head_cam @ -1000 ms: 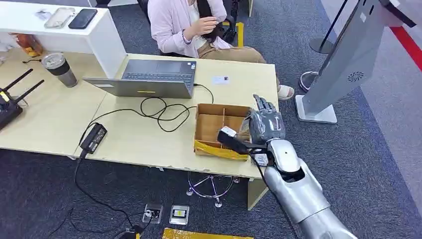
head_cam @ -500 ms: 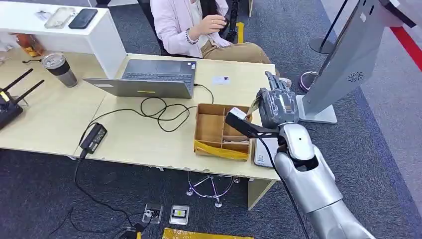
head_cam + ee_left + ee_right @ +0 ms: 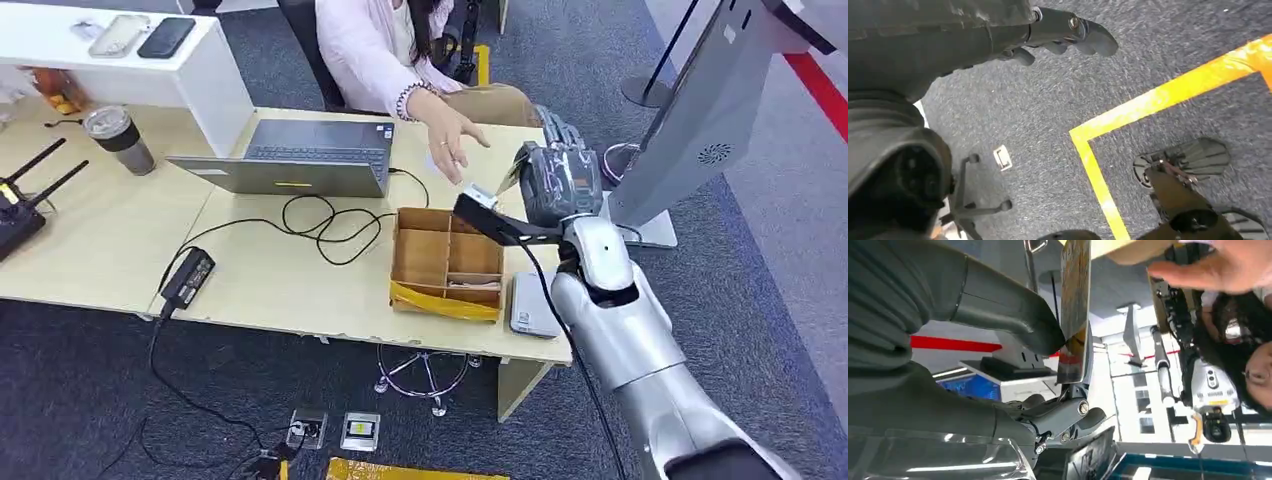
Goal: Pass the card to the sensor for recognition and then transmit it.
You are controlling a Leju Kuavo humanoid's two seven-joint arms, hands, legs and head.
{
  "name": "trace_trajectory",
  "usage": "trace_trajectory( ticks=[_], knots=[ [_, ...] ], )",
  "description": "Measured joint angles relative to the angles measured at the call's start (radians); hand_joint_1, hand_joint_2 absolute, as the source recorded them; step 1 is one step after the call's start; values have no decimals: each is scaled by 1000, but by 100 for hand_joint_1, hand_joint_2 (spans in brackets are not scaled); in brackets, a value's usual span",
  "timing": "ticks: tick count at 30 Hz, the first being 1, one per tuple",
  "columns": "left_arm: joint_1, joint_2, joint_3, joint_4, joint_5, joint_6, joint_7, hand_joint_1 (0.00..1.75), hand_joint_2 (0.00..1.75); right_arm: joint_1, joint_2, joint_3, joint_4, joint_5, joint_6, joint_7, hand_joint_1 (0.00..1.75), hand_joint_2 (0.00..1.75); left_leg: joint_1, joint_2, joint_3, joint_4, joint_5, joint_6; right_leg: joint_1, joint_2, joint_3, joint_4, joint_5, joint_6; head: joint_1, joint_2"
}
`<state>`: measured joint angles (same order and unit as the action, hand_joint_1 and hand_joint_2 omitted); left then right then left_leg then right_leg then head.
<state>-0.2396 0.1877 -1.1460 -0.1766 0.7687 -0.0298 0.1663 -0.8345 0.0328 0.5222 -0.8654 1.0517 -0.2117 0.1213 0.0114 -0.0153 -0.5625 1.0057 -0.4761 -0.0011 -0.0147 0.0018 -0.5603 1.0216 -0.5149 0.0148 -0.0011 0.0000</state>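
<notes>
A long pale desk (image 3: pixel 300 290) is seen across the head view, and a tall grey kiosk (image 3: pixel 715 110) stands on the carpet beyond its right end. The right arm (image 3: pixel 620 350) is raised from the lower right and stretched forward over the desk's right end. It ends in the right hand (image 3: pixel 556 180), which is held above the desk's far right corner, near the kiosk's base. A person (image 3: pixel 385 50) is seated behind the desk, and the person's hand (image 3: pixel 452 135) is reached out toward the robot's hand, close to it but apart.

An open laptop (image 3: pixel 300 158) lies on the desk, and a brown cardboard box (image 3: pixel 445 262) with dividers sits near the front edge. A flat grey sensor (image 3: pixel 530 305) lies just beside the box on its right, under the raised arm.

In the right wrist view, the card (image 3: pixel 1075 310) is pinched edge-on between the thick thumb (image 3: pixel 1013 315) and the darker fingers (image 3: pixel 1068 415). It is thus held up in the air, with the person's open hand close by.

In the left wrist view, the left hand (image 3: pixel 1063 37) is seen hanging above the grey carpet. Its fingers are stretched out and nothing is held in them.
</notes>
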Motion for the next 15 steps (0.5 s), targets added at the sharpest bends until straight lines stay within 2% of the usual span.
trace_trajectory(
  ticks=[7,15],
  knots=[
    [-19,-3,-14,0,-7,-15,16,0,0,-98,38,-2,173,8,-16,-14,175,175,0,0,0,0,0,0,0,0,0,0,0,0,-1,0],
    [-21,-4,-24,2,5,-15,31,0,0,-109,67,-2,266,24,-17,-16,175,175,0,0,-1,0,0,0,0,0,-1,0,0,0,0,0]
  ],
)
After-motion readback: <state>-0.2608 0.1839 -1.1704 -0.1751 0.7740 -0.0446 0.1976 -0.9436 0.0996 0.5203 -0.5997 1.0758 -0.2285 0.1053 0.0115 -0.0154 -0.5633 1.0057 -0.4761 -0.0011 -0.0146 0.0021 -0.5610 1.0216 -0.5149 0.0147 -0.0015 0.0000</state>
